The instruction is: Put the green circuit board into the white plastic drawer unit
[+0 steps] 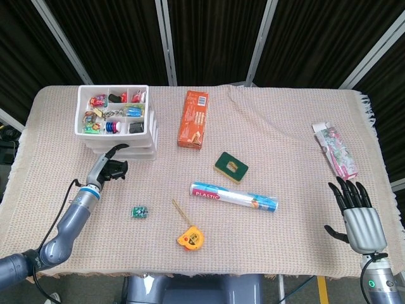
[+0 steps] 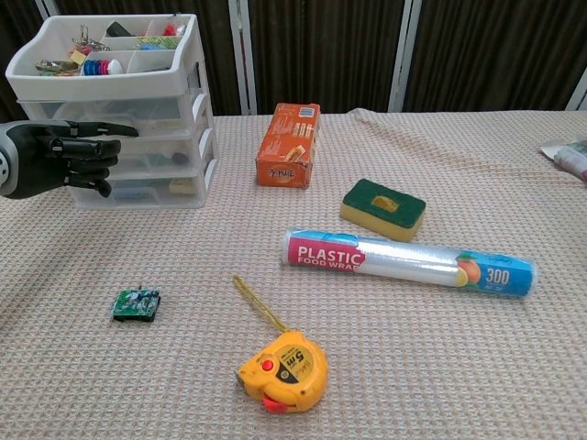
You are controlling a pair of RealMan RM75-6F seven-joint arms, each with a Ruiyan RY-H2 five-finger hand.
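We see the green circuit board point(image 2: 137, 304) lying flat on the table cloth point(image 1: 278, 126), in front of the white plastic drawer unit point(image 2: 124, 115) and well apart from it. Our left hand point(image 2: 64, 158) hovers just before the unit's drawers, most fingers curled in with one extended toward them, holding nothing. Our right hand point(image 1: 359, 215) (far across the cloth from the unit) rests with fingers spread, empty.

left hand point(image 2: 55, 158): wrist cut by frame edge | packet point(image 2: 570, 156): cropped at right edge
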